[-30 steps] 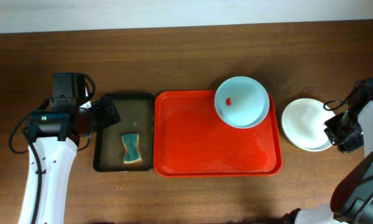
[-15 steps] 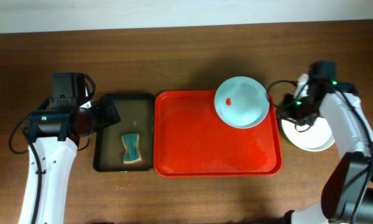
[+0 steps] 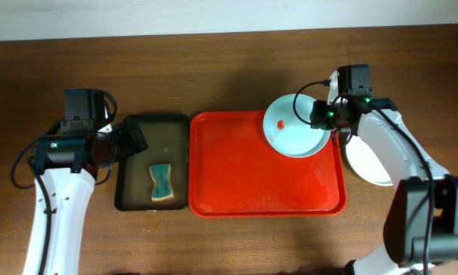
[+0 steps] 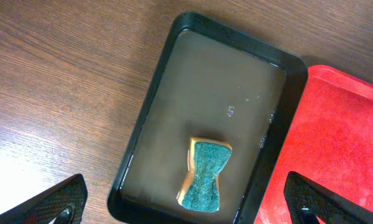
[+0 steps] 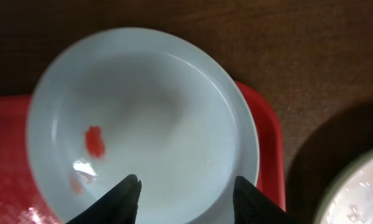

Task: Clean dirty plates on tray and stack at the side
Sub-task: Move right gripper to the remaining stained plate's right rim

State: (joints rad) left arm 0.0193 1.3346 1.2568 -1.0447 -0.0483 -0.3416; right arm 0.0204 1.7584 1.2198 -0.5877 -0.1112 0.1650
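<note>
**Right end effector poised over the dirty plate**
Right end effector (image 5: pixel 186 186), fingers spread and empty, hovers at the nearest rim of the plate (image 5: pixel 143 118), which sits in the tray's (image 5: pixel 268 143) far right corner. Best to straddle that rim, clear of the smear (image 5: pixel 94 140), before closing. Left end effector (image 4: pixel 186 193) gapes wide above the sponge (image 4: pixel 205 174).

Brown wood table (image 3: pixel 214 69) — directly on it: dark tray (image 3: pixel 156 141) at left, red tray (image 3: pixel 252 176) just beside it at centre, pale plates (image 3: pixel 369 166) near the red tray's right edge.
</note>
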